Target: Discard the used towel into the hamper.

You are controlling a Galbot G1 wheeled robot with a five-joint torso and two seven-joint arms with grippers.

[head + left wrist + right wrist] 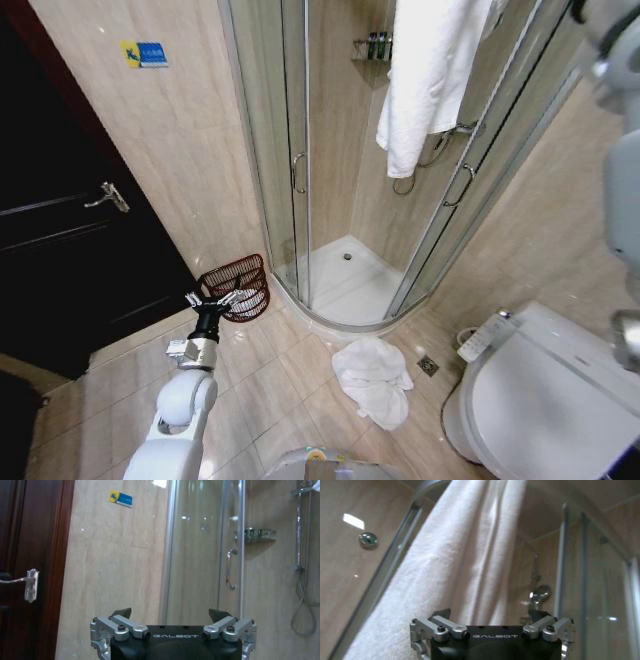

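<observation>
The task looks barely begun. A white towel hangs over the shower door, and another towel lies crumpled on the floor. The right gripper, fingers apart and empty, faces the hanging towel. The left gripper, fingers also apart, hovers beside the hamper, which leans against the wall.

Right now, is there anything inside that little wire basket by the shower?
The hamper leans tilted against the wall; through its wires something white shows inside. The left hand covers part of it. A white towel lies on the floor.
</observation>
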